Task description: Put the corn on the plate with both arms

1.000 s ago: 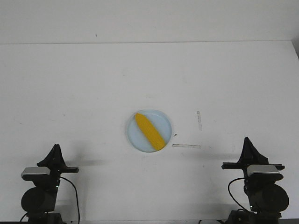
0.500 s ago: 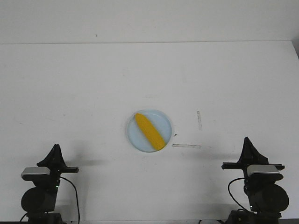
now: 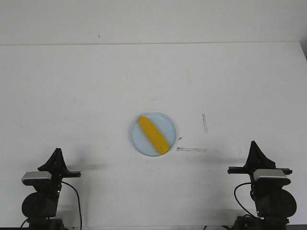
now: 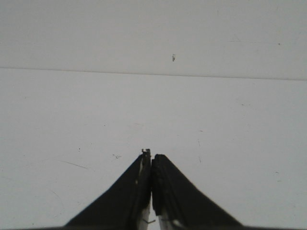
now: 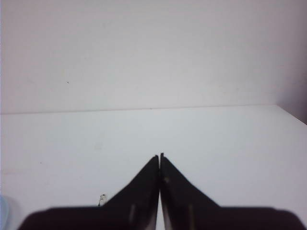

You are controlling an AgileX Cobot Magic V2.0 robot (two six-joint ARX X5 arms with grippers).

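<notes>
The yellow corn (image 3: 153, 134) lies diagonally on the pale blue plate (image 3: 169, 125) in the middle of the white table. My left gripper (image 3: 58, 152) is at the near left, well away from the plate, shut and empty; in the left wrist view (image 4: 150, 156) its jaws meet over bare table. My right gripper (image 3: 253, 144) is at the near right, also apart from the plate, shut and empty; in the right wrist view (image 5: 159, 155) its jaws are pressed together. Neither wrist view shows the corn.
Two thin grey tape strips (image 3: 191, 149) lie on the table right of the plate. The table's far edge meets a white wall. Black cables hang by both arm bases at the near edge.
</notes>
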